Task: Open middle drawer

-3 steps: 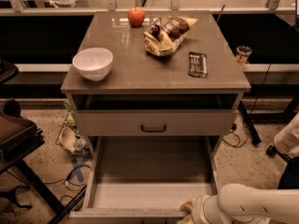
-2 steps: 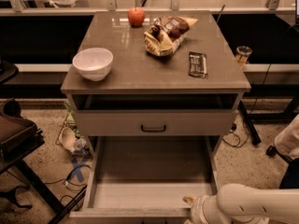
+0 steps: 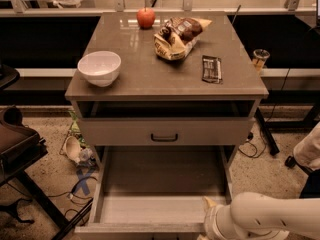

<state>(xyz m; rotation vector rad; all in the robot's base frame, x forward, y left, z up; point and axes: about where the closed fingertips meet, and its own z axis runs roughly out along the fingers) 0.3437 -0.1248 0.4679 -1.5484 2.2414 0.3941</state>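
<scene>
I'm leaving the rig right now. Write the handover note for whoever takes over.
Gripper: low at the bottom right of the camera view, at the front right corner of the middle drawer.
Middle drawer: pulled far out of the cabinet, its grey inside showing.
Drawer above, with the dark handle: back against the cabinet.
Done: the opening looks complete.
Left: probably only backing the arm away from the drawer front.

White bowl point(image 3: 99, 67), red apple point(image 3: 146, 17), snack bag point(image 3: 177, 36) and dark wrapped bar point(image 3: 211, 68) on tabletop point(image 3: 150, 76).
</scene>
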